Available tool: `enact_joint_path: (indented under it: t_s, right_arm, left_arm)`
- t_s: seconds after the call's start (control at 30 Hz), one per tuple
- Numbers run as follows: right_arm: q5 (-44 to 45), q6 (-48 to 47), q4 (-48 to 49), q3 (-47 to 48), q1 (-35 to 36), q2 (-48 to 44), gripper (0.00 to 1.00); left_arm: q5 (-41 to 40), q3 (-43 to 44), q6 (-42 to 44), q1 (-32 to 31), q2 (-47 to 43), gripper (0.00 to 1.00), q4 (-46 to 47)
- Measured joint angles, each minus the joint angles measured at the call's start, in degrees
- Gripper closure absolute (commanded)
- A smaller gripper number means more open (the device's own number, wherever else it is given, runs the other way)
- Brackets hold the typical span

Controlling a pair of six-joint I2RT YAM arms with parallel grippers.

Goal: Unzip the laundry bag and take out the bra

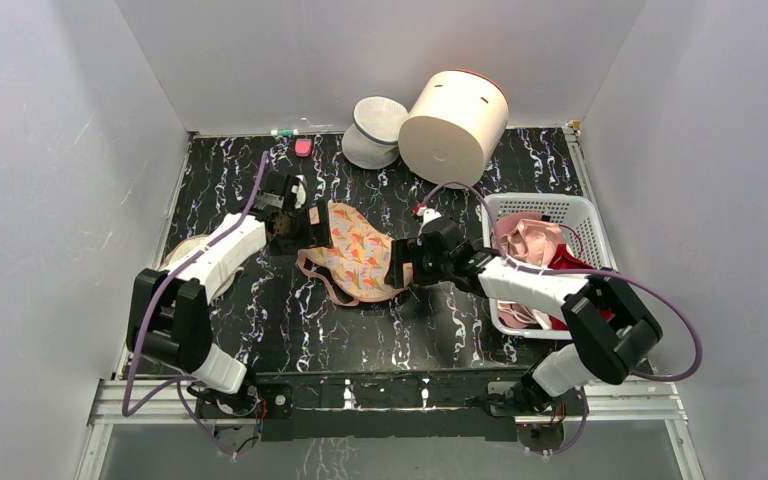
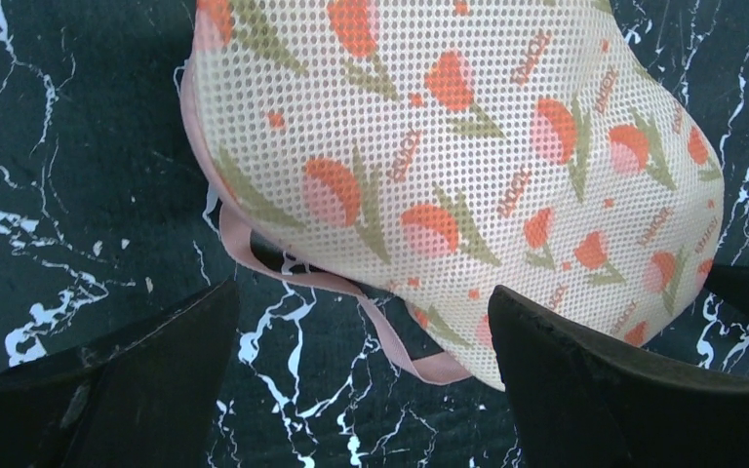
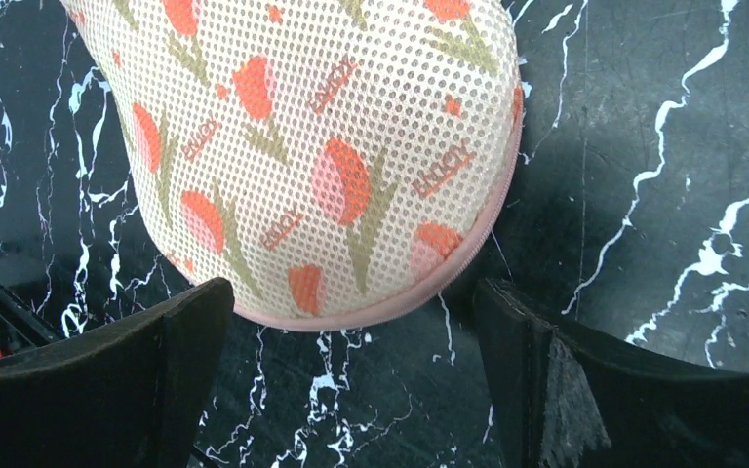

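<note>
Left arm [image 1: 222, 250] and right arm [image 1: 530, 282]: white link shells, black joint housings, looping purple cables [image 1: 259, 180]; black tapering tool fingers [image 2: 595, 390].

The laundry bag [image 2: 468, 146] is matt, perforated mesh cloth with smooth pink edging; the counter [image 2: 78, 146] looks glossy, black, marbled.

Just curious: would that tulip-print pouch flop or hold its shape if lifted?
The laundry bag is mesh fabric, so likely light. Its domed ends suggest it may partly keep shape. The loose pink strap would probably dangle.
</note>
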Motion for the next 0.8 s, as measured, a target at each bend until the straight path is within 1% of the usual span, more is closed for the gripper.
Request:
enact_joint_path:
  t_s: [0.13,0.2,0.3,0.4,0.53,0.63,0.8]
  right_arm:
    - [-1.4,0.76,1.25,0.72,0.31,2.67,0.09]
    - [-1.75,1.29,1.9,1.38,1.57,4.04,0.09]
    - [-1.79,1.73,2.8,3.39,5.75,6.19,0.09]
    - [-2.01,1.92,4.31,5.38,11.41,6.82,0.08]
    - [-6.05,1.75,8.13,7.52,16.68,6.71,0.03]
    - [-7.1,1.25,8.79,6.49,16.92,4.42,0.02]
    - [-4.0,-1.4,2.73,4.28,15.96,-6.12,0.02]
  left_arm:
    - [0.09,-1.31,-0.04,0.0,-3.43,0.02,-0.7]
    - [0.33,-1.97,-0.15,0.0,-4.83,0.02,-0.76]
    - [0.63,-3.37,-0.7,0.0,-6.32,0.02,-0.26]
    - [1.25,-5.25,-1.4,0.0,-7.19,0.02,0.39]
    - [1.44,-6.08,-1.77,0.0,-7.28,0.02,0.26]
    - [1.57,-6.08,-1.53,0.0,-7.28,0.02,0.22]
    - [0.57,-5.62,-0.59,-1.46,-6.86,0.02,-0.24]
